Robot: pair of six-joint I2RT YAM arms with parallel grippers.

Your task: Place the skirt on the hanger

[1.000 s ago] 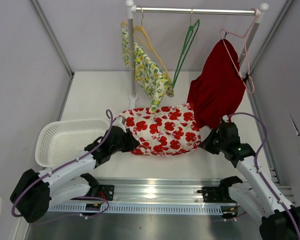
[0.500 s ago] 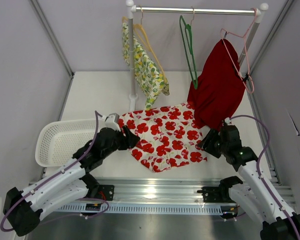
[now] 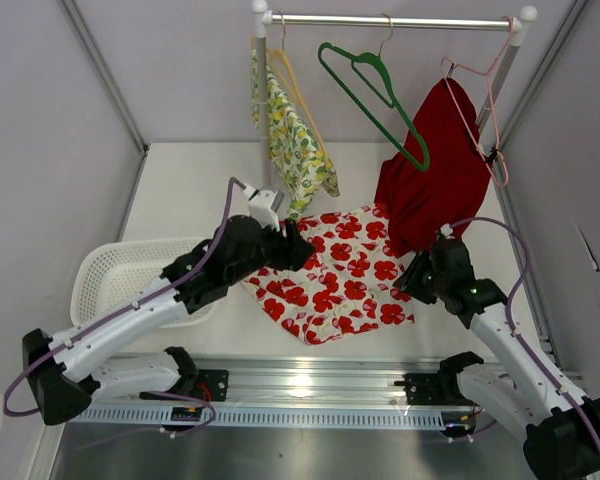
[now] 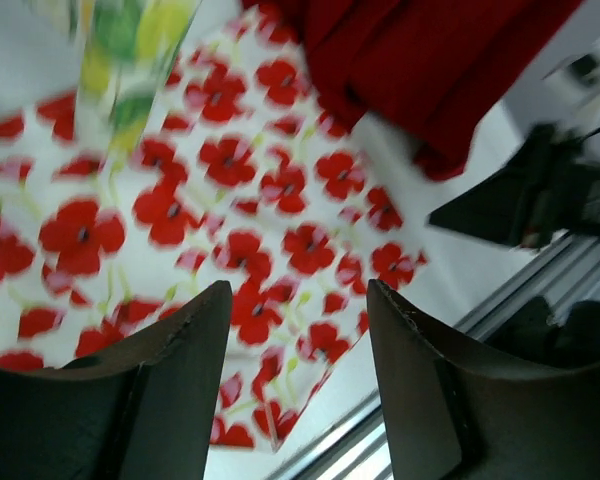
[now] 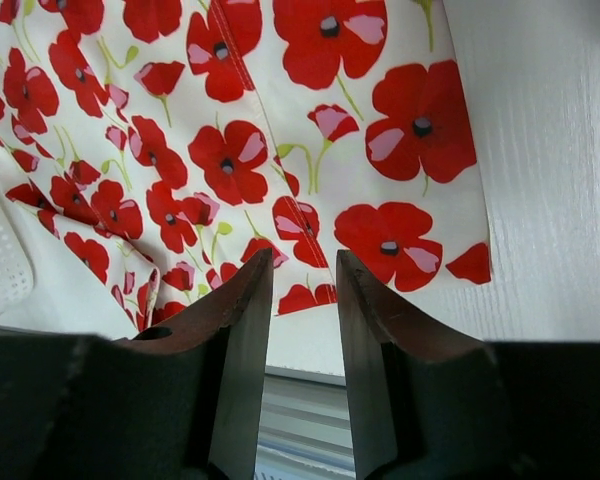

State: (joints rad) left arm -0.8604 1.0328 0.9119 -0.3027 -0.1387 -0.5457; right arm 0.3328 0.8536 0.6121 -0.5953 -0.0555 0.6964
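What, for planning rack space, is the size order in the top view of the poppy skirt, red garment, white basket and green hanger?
1. poppy skirt
2. red garment and white basket: alike; the garment hangs nearer the camera, so unranked
3. green hanger, a thin outline

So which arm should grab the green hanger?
Probably the left. The left gripper is open, high above the skirt and stretched toward the rail holding the green hanger; the right gripper sits low by the skirt's edge.

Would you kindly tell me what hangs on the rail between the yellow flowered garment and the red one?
A bare green hanger, tilted, hangs on the rail between the yellow flowered garment and the red garment; the top view shows it.
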